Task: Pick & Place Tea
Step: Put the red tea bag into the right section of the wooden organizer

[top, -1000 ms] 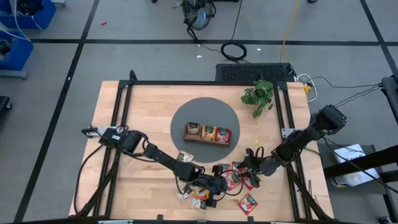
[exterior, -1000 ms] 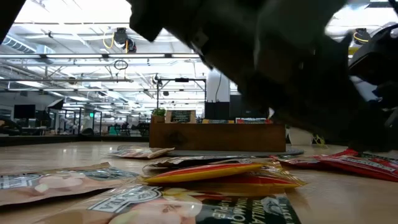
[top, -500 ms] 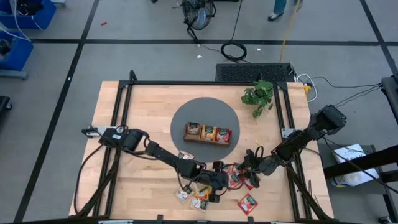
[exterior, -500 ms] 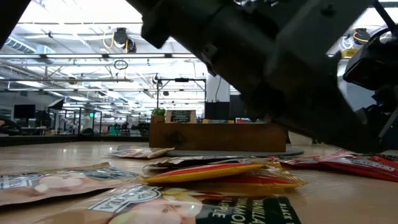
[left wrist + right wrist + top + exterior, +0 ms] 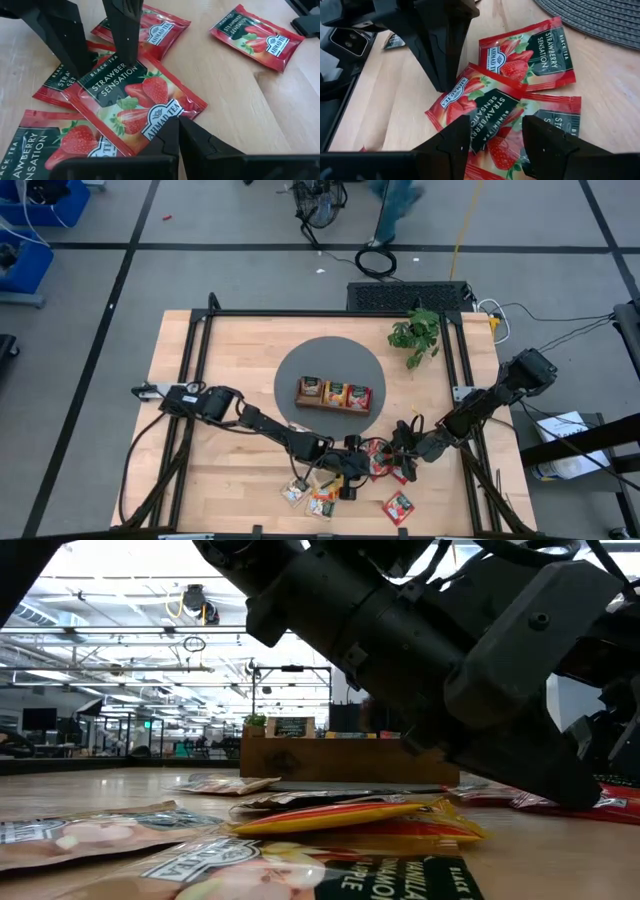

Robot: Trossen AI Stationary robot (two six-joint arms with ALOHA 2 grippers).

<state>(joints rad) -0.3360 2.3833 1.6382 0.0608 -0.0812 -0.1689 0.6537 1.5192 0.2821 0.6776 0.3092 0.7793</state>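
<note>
A pale wooden bench [image 5: 230, 350] stands on a grey floor, with a dark round mat [image 5: 330, 365] at its middle. Near the front edge lies a cluster of tea packets; the red strawberry packet [image 5: 135, 95] on top of the cluster rests on two other red packets [image 5: 60, 85], flat on the wood. The left gripper [image 5: 175, 131] has its jaws clenched together on the near edge of this packet; whether the edge is pinched between them cannot be told. The right gripper [image 5: 492, 140] faces it from the opposite side, its jaws partly open over the far end of the same packet, one finger [image 5: 452, 142] at each side. A separate red packet [image 5: 399, 506] lies apart near the front edge, and paler packets [image 5: 320, 500] lie beside the left arm. On the mat stands a wooden tray [image 5: 333, 395] holding packets in its three compartments. A leafy plant [image 5: 416, 332] sits at the far right corner.
</note>
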